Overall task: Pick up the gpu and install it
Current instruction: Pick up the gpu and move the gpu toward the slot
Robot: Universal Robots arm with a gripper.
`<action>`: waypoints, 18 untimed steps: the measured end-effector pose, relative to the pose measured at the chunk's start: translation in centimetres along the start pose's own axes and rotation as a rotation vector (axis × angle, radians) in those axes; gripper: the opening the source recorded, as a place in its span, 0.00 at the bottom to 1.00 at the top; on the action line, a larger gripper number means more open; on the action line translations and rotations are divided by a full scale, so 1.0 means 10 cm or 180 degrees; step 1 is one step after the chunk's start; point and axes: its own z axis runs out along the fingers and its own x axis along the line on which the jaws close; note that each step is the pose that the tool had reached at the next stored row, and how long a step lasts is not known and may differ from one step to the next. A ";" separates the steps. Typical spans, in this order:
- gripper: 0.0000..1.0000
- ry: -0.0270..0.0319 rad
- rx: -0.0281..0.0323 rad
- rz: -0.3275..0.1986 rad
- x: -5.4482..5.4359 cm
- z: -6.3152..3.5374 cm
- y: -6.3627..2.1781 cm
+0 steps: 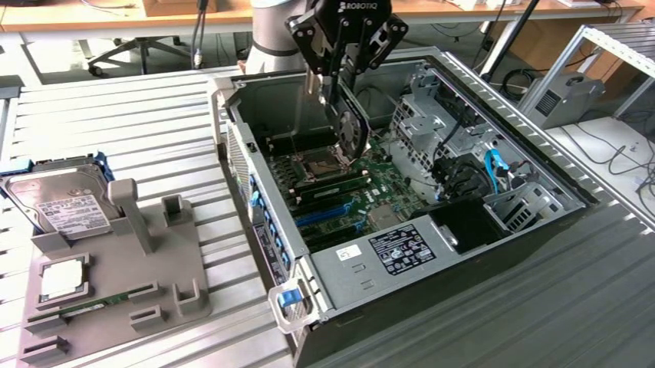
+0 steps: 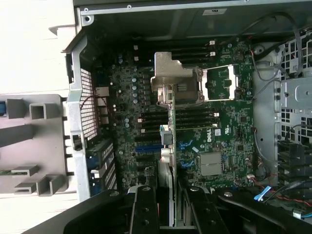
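My gripper (image 2: pixel 171 207), jaws half closed, pinches the gpu (image 1: pixel 354 130) by its upper edge, the card hanging upright over the motherboard (image 2: pixel 229 122) (not yet seated). I judge it light, stiff and fragile: hold board edges, never components.

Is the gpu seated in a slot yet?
Not seated: the gripper holds the gpu on edge above the motherboard, not in the blue slots.

My gripper (image 1: pixel 343 75) covers the top of the gpu (image 1: pixel 353 129) in the exterior view, and my arm (image 1: pixel 276 31) runs off the picture's upper edge. From the wrist, the gpu shows edge-on, both faces hidden. My fingers (image 2: pixel 144 209) are cut off there. The case label (image 1: pixel 401 248) is too small to read.
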 end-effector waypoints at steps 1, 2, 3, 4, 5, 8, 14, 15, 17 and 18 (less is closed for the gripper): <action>0.27 0.0000 0.0000 0.0000 -0.01 0.001 0.001; 0.27 0.0000 0.0000 0.0000 -0.02 0.002 0.001; 0.27 0.0000 0.0000 0.0000 -0.02 0.002 0.002; 0.27 0.0000 0.0000 0.0000 -0.03 0.003 0.002; 0.27 0.0000 0.0000 0.0000 -0.04 0.004 0.003; 0.27 0.0000 0.0000 0.0000 -0.06 0.006 0.005; 0.27 0.0000 0.0000 0.0000 -0.12 0.016 0.009; 0.27 0.0000 0.0000 0.0000 -0.13 0.017 0.010; 0.27 0.0000 0.0001 0.0000 -0.14 0.021 0.011; 0.27 0.0000 0.0001 0.0000 -0.15 0.022 0.012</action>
